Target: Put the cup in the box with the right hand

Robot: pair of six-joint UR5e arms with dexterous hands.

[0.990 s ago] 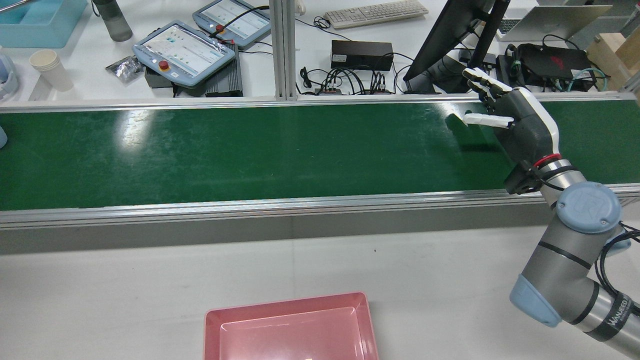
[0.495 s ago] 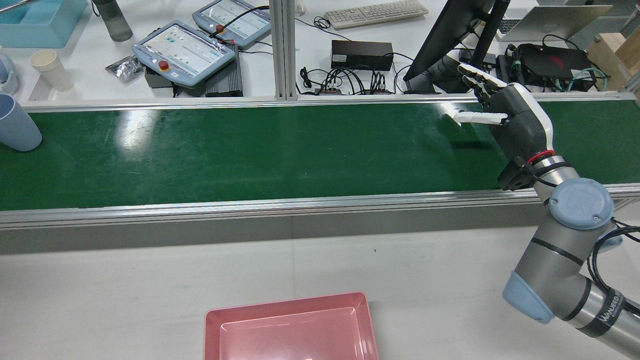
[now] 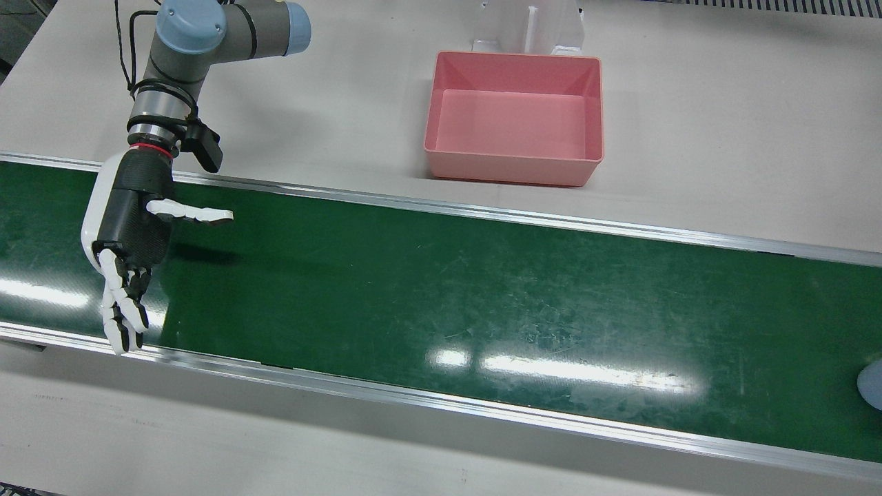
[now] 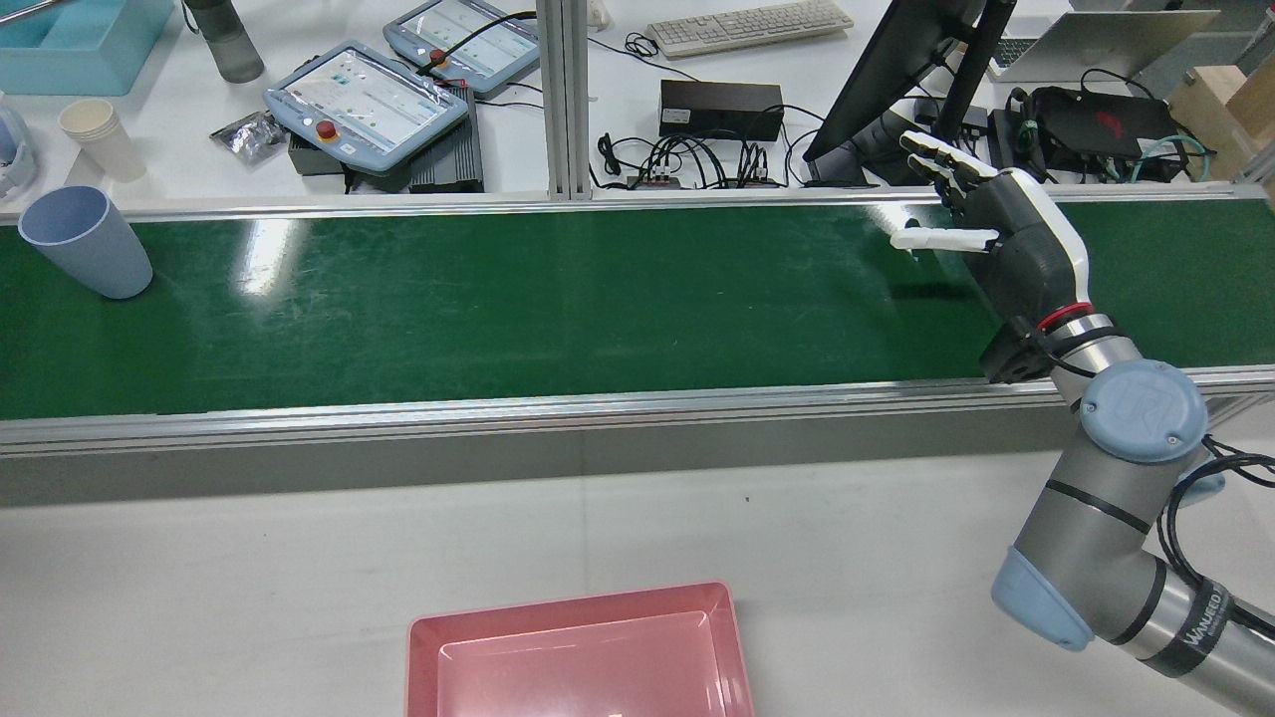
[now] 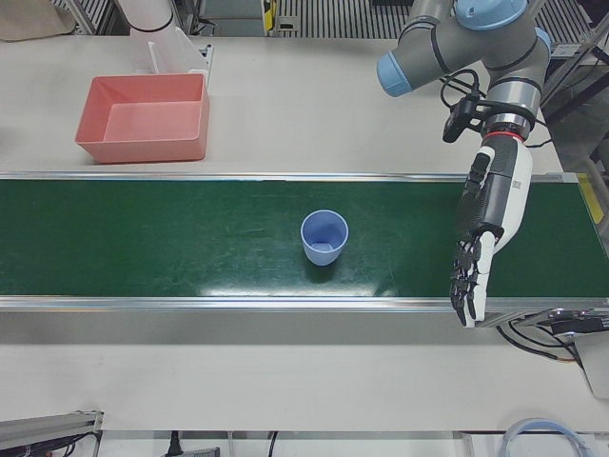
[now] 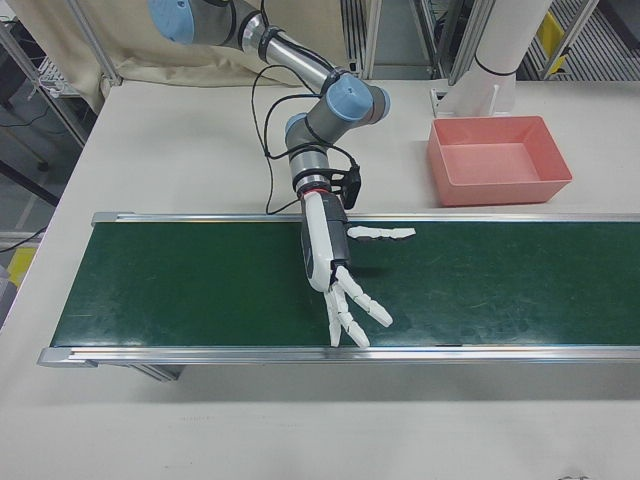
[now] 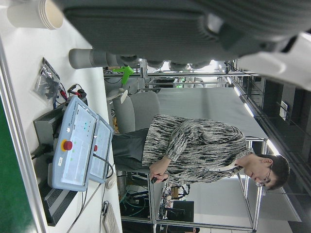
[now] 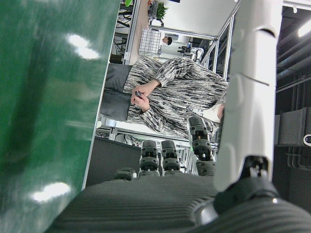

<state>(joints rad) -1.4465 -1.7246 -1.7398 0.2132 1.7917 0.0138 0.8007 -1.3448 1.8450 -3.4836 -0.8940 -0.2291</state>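
Note:
A light blue cup [image 4: 85, 242] stands upright on the green belt [image 4: 558, 299] at the rear view's far left; it also shows in the left-front view [image 5: 324, 237], and its rim shows at the front view's right edge [image 3: 871, 386]. The empty pink box [image 4: 578, 652] sits on the white table on the robot's side of the belt [image 3: 515, 117]. My right hand [image 4: 996, 239] is open above the belt's other end, far from the cup, fingers spread, thumb out sideways [image 3: 134, 234] [image 6: 335, 260]. My left hand [image 5: 485, 224] is open and empty over the belt beyond the cup.
Metal rails [image 4: 598, 403] edge the belt on both sides. Beyond the far rail are teach pendants [image 4: 364, 100], a paper cup stack [image 4: 100, 139], cables and a monitor [image 4: 896, 70]. A person stands behind the far bench [image 7: 194, 145].
The blue cup has come into the rear view from the left and moved right along the belt. My right hand has drifted slightly left, still open.

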